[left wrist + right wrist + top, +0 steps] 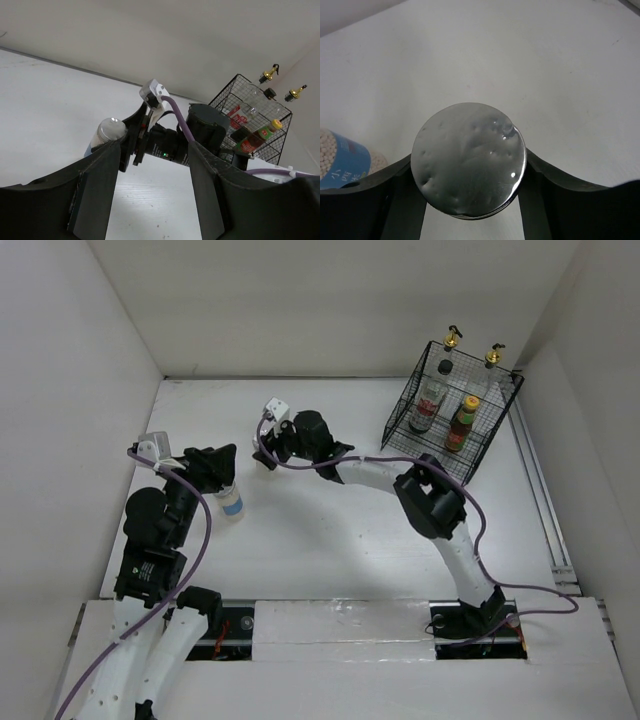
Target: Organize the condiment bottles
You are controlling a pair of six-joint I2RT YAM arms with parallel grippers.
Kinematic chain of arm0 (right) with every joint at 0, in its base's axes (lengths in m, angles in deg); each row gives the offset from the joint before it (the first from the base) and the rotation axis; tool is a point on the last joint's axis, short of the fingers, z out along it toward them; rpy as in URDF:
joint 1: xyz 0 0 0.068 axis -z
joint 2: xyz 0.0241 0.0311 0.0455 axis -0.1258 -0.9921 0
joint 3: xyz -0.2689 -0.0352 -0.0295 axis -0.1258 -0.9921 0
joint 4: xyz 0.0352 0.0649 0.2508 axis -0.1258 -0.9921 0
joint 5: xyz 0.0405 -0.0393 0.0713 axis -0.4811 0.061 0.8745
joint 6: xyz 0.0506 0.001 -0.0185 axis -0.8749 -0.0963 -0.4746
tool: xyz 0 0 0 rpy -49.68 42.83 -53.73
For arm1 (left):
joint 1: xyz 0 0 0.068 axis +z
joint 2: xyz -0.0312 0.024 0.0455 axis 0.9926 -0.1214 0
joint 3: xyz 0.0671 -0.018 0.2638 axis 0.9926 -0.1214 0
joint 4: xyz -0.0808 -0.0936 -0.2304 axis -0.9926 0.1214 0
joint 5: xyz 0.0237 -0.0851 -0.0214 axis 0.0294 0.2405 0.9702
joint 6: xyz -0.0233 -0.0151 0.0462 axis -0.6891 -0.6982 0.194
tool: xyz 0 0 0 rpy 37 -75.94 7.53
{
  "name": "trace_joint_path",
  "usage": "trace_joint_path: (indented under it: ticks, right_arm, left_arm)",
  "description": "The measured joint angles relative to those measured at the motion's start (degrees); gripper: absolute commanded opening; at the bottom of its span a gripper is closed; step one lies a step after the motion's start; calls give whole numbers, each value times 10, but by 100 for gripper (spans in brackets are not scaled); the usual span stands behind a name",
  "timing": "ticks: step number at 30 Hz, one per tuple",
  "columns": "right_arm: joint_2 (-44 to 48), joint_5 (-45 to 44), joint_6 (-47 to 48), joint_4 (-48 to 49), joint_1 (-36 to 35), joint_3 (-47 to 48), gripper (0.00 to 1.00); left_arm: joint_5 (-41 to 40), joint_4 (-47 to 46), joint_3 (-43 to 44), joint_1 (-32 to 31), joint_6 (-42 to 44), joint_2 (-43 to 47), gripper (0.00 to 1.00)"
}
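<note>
Right gripper (469, 162) pinching silver-lidded bottle (470, 145) below lid, near table (330, 530) middle. Left gripper (155, 150) hanging spread beside second blue-labelled bottle (232, 504). Four other bottles (427, 405) sitting in wire basket (507, 410). Risk: smooth bottle slipping, crowding arms toppling second

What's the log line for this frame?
right jaws: closed on silver-lidded bottle | left jaws: open beside other white bottle | basket: four bottles

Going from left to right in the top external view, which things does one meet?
Blue-labelled white bottle, right gripper holding a silver-lidded bottle, dark red-labelled bottle, small red bottle, these two inside the wire basket.
</note>
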Motion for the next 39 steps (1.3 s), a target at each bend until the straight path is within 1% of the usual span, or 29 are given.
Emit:
trace_joint_path:
  ticks: [1, 2, 3, 5, 8, 11, 14, 16, 18, 20, 22, 25, 30, 33, 39]
  right_arm:
    - [4, -2, -9, 21, 0, -15, 58]
    - [21, -3, -22, 56, 0, -56, 58]
    - [29, -4, -25, 62, 0, -67, 58]
    - [74, -5, -43, 83, 5, -133, 58]
    - [174, -9, -62, 94, 19, -237, 58]
    - [306, -26, -74, 98, 52, -321, 57]
    - [432, -58, -74, 116, 104, -368, 57]
    - [507, -98, -68, 131, 140, -393, 57]
    - [564, -141, -59, 139, 170, -414, 57]
    - [598, -174, -50, 140, 188, -430, 57]
    - [610, -192, -45, 138, 206, -445, 57]
    - [602, -199, -41, 112, 238, -458, 57]
    - [556, -208, -38, 73, 297, -464, 56]
    - [528, -210, -35, 64, 313, -464, 56]
    - [485, -215, -33, 67, 316, -464, 56]
  left_arm:
    - [0, 0, 0, 0, 0, 0, 52]
    - [0, 0, 0, 0, 0, 0, 52]
    - [0, 0, 0, 0, 0, -1, 52]
    - [2, 0, 0, 0, 0, -1, 52]
    - [4, 0, 0, 0, 0, -1, 52]
    - [6, -1, 0, 0, 0, -1, 52]
    - [10, -1, 0, 0, 0, -2, 52]
    - [13, -1, 0, 0, 0, -4, 52]
    - [15, -1, 0, 0, 0, -6, 52]
    - [15, -1, 0, 0, 0, -7, 52]
    - [15, -1, 0, 0, 0, -7, 52]
    - [16, -1, 0, 0, 0, -7, 52]
    - [16, -1, 0, 0, 0, -7, 52]
    - [17, -1, 0, 0, 0, -8, 52]
    - [17, -1, 0, 0, 0, -11, 52]
